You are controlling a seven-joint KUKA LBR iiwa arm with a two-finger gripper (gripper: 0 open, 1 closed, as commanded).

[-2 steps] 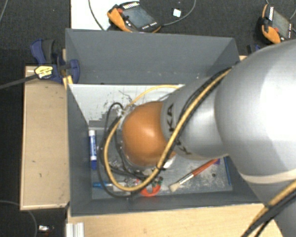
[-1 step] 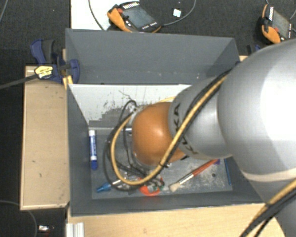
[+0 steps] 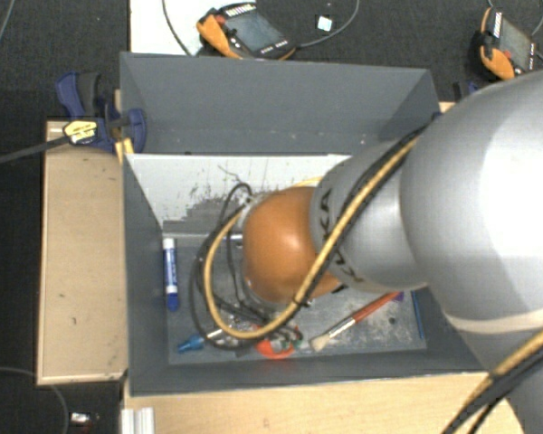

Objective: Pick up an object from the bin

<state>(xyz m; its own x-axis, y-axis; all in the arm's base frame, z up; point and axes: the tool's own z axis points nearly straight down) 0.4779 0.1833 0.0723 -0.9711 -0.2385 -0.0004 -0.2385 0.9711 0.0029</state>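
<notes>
The grey arm (image 3: 471, 224) is the biggest thing in view. It comes in from the right and covers the right half of the grey metal bin (image 3: 271, 107), so that part of the bin floor is hidden. At its wrist sits the rounded orange cover (image 3: 276, 242), low over the middle of the floor. One yellow cable (image 3: 210, 287) loops out to the left of the cover and back up across it, with black cabling running beside it.

The end effector (image 3: 238, 322) is almost wholly hidden beneath the cover. Only a dim bit of metal shows at the cover's lower left, tangled with the cables, and I cannot tell whether it is open or closed, or whether anything is in it. What lies straight under the cover is also hidden.

Four loose things can be counted around the cover:

- One blue marker (image 3: 171, 274) with a white end lies lengthwise, well to the left of the cover and clear of the cables.
- One brush (image 3: 362, 316) with an orange-red handle lies slanted below and to the right of the cover, its upper end cut off by the arm.
- One small blue piece (image 3: 192, 344) sits below and to the left of the cover, by the front wall.
- One small red-orange piece (image 3: 273, 349) lies just below the cover, nearest the end effector. Its shape is hard to make out.
</notes>
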